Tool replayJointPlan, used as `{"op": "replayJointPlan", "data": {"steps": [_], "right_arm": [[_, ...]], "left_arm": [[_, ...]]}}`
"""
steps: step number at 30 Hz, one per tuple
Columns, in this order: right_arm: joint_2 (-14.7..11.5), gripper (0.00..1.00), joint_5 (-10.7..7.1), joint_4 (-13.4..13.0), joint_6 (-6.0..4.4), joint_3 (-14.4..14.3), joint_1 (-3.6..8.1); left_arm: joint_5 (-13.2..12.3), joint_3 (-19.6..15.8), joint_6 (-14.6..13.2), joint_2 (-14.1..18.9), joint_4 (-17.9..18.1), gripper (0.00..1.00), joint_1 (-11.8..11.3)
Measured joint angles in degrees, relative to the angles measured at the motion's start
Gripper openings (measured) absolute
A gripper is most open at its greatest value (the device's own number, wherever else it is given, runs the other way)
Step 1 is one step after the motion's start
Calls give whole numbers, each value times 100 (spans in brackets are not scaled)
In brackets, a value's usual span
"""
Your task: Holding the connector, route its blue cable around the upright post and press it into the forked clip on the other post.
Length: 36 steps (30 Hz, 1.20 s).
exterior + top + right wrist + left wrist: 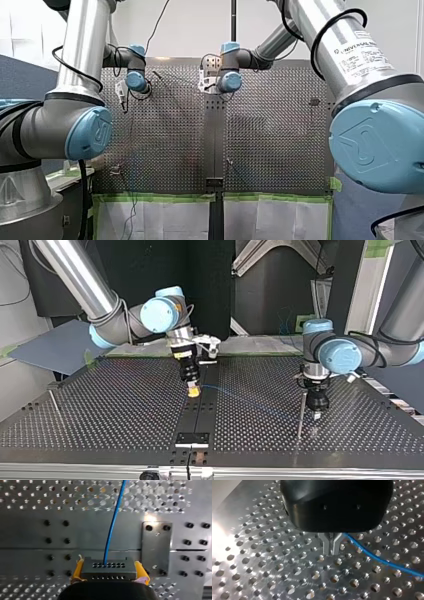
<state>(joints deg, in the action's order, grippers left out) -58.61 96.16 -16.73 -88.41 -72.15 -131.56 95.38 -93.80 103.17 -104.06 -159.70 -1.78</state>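
Holding the black connector [109, 570] tight between its yellow pads [78, 570], my right gripper [193, 389] hangs low over the middle of the table [100, 405]. The blue cable [113, 525] comes out of one of the little holes in the connector and runs away over the table. A flat metal plate [156, 547] with screws lies just beside the connector.

Seen from the top view, the cable runs toward my left gripper [330, 546] at that view's right. That gripper's metal fingers [325, 543] are pressed close together, with their tips just above the holes in the table. The cable goes by right beside them, but I cannot tell if they pinch it.

A thin upright post [301, 412] stands just beside my left gripper, between it and the connector. The cable gets faint near this post, so I cannot tell which side it passes. Another thin post [54, 402] leans at the top view's left, well apart from both grippers. Its tip is too small to make out.

The black body of my left gripper hides the top of its fingers and part of the cable. The big arm joints in the front view block both sides of the table.
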Motion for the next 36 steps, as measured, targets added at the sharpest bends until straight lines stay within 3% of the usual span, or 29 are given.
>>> {"op": "replayJointPlan", "data": {"steps": [1,2,3,5,16,26,31,36], "right_arm": [[0,0,4,-38,-2,-63,5],[1,0,6,-59,-2,-110,8],[2,0,7,-76,-1,-155,11],[3,0,8,-105,-2,-249,12],[11,0,90,-412,-42,-777,19],[11,0,280,-656,-37,-1258,26],[11,0,391,-852,-90,-1497,15],[11,0,505,-1093,-188,-1743,35]], "left_arm": [[-14,-5,-37,-1,3,56,6],[-19,-9,-66,0,2,72,11],[-22,-11,-89,0,0,72,16],[-22,-15,-112,-1,-5,100,27],[276,-16,229,-2,-268,100,73],[-105,-16,686,-7,-180,100,100],[-299,-18,953,-62,-101,100,94],[-306,-19,1208,-96,-83,100,57]]}}
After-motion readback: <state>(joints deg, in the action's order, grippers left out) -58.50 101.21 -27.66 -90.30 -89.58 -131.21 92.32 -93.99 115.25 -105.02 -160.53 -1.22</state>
